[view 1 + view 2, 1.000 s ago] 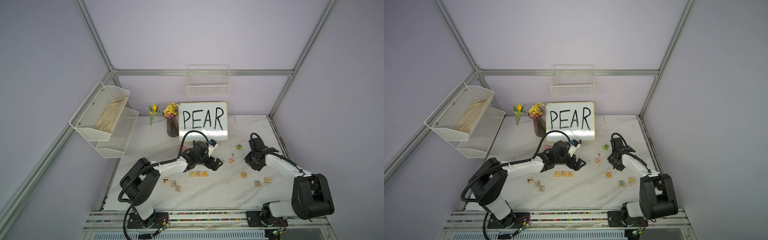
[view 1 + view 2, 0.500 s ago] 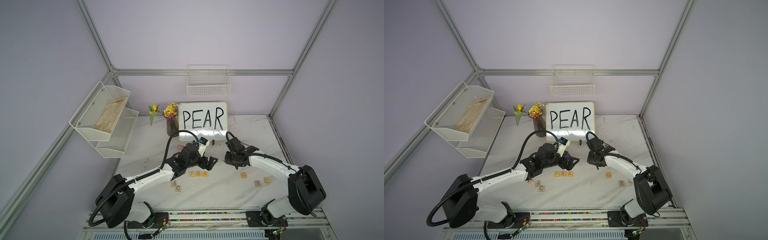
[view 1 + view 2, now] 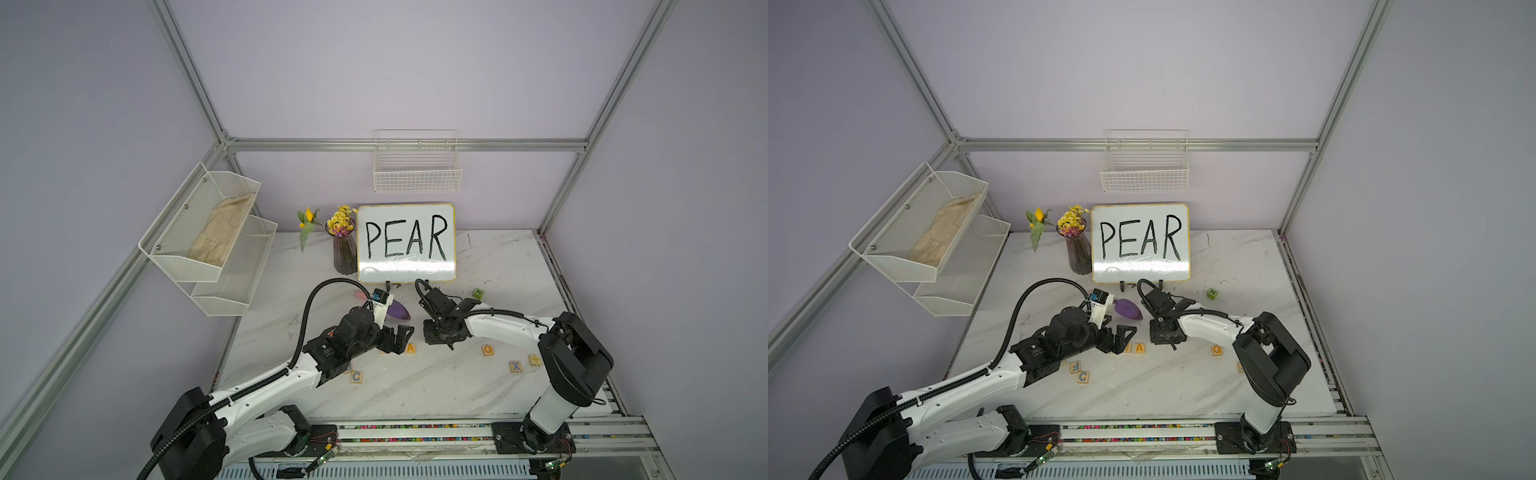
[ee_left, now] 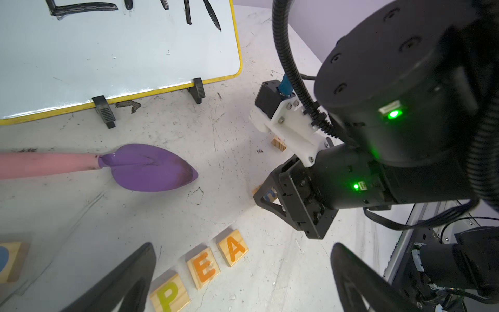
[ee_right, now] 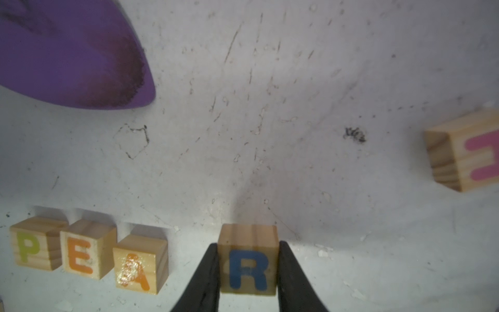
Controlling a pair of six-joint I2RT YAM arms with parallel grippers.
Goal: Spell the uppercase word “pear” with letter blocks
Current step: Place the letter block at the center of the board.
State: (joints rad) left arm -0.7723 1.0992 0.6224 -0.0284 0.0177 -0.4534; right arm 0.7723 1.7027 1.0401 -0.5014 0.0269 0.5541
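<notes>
While the left claw (image 4: 242, 247) gapes wide, the right claw (image 5: 248, 244), clamping block R (image 5: 248, 267), has neared block A (image 5: 139, 266).

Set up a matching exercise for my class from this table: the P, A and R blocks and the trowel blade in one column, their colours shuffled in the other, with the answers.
Things:
1. P block
2. A block
3. R block
4. trowel blade

Colours:
a. purple
b. blue letter
c. yellow-green letter
d. orange letter

Pairs: 1-c, 2-d, 3-b, 4-a
</notes>
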